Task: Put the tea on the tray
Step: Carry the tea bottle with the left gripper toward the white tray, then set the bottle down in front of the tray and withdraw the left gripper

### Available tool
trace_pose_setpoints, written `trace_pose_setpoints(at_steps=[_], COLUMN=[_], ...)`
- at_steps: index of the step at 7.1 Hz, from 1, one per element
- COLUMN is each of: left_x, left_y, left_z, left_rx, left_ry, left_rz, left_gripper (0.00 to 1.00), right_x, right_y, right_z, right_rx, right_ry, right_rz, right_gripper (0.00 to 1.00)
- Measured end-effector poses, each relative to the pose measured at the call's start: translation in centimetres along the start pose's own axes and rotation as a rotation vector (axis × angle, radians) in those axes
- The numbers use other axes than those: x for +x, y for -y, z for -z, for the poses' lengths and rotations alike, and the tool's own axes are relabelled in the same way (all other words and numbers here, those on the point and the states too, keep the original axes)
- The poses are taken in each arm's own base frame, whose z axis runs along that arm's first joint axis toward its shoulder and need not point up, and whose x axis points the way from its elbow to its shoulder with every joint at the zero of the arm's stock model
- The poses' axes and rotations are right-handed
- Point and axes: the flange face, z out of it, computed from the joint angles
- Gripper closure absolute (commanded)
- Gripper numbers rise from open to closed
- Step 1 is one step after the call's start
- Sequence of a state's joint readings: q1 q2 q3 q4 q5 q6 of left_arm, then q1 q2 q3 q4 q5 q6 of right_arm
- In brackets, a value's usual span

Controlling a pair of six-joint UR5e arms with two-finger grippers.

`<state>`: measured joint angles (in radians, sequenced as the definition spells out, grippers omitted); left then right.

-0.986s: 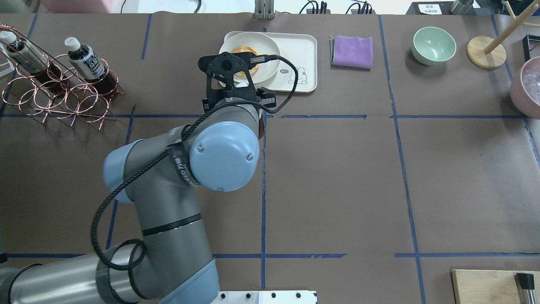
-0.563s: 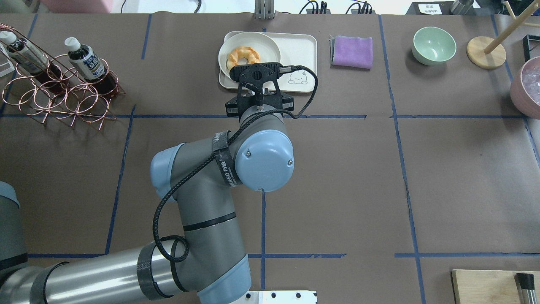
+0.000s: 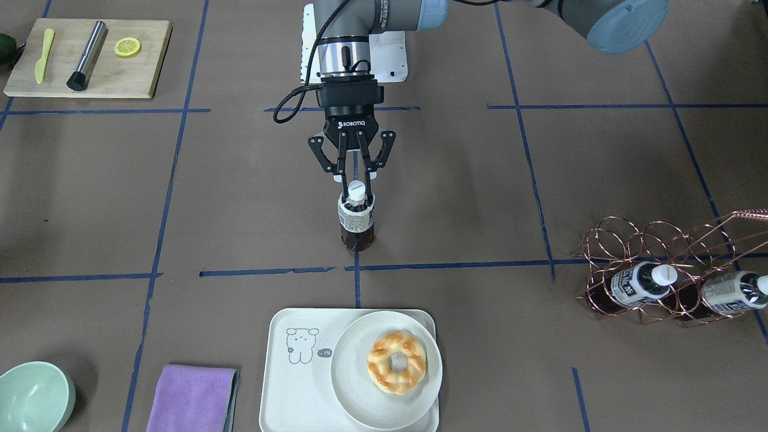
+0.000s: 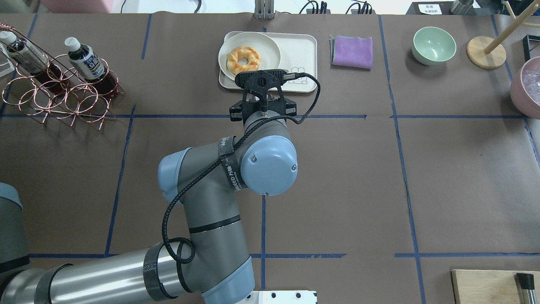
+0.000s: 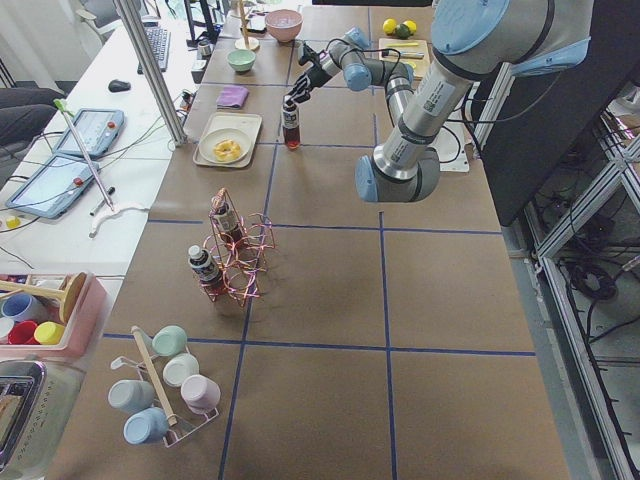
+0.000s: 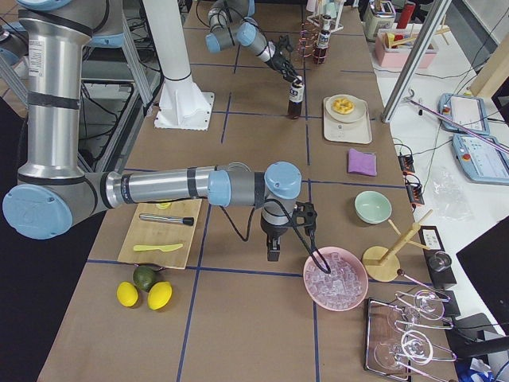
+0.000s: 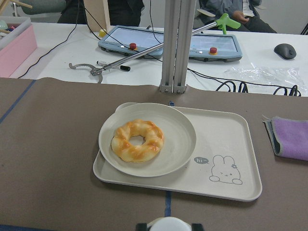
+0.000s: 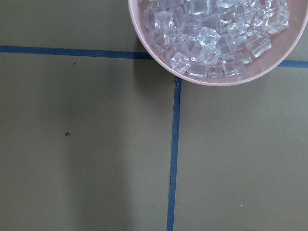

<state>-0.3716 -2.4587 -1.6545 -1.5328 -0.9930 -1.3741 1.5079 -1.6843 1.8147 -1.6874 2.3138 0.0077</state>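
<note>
The tea [image 3: 356,221] is a small upright bottle with a white cap [image 7: 169,224]. My left gripper [image 3: 356,187] is shut on its neck, just under the cap. The bottle is over the brown table, short of the tray on the robot's side; I cannot tell if its base touches the table. The off-white tray [image 3: 298,384] with the rabbit drawing also shows in the left wrist view [image 7: 231,144]. It carries a round plate [image 3: 360,399] with a doughnut [image 3: 396,362]. My right gripper [image 6: 273,248] shows only in the exterior right view, far off by the ice bowl; I cannot tell its state.
A copper wire rack [image 3: 624,243] holds two more bottles [image 3: 636,283]. A purple cloth [image 3: 192,397] and a green bowl [image 3: 33,397] lie beside the tray. A pink bowl of ice [image 8: 216,77] is under the right wrist. A cutting board [image 3: 138,72] is at the robot's right.
My left arm has swung right and drawn back from over the plate. It now holds the bottle in front of the tray's near edge.
</note>
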Motion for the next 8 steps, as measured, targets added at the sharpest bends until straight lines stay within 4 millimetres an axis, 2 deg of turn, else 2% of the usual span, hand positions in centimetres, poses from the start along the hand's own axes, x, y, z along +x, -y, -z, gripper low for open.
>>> trace_pose_setpoints(at_steps=[2,4,5,6,8], left_x=[-0.1,-0.7,-2.3,-5.3,-14.7], left_y=[0.3,2.7,4.4,5.9,9.0], left_z=[0.3,3.9,5.7,6.5,5.0], left_rx=[-0.001,-0.020,-0.068,-0.138,-0.332], left_ry=[-0.007,-0.075,-0.114,-0.128,-0.111], left_rz=[-0.001,0.032,0.036,0.018,-0.068], left_gripper=[0.00,0.00,0.00,0.00,0.00], right_x=[0.0,0.0,0.0,0.0,0.0], right_y=[0.0,0.0,0.0,0.0,0.1], right_z=[0.0,0.0,0.0,0.0,0.1], right_rx=[0.000,0.000,0.000,0.000,0.002], right_ry=[0.000,0.000,0.000,-0.001,0.000], right_rz=[0.000,0.000,0.000,0.000,0.002], right_gripper=[0.00,0.00,0.00,0.00,0.00])
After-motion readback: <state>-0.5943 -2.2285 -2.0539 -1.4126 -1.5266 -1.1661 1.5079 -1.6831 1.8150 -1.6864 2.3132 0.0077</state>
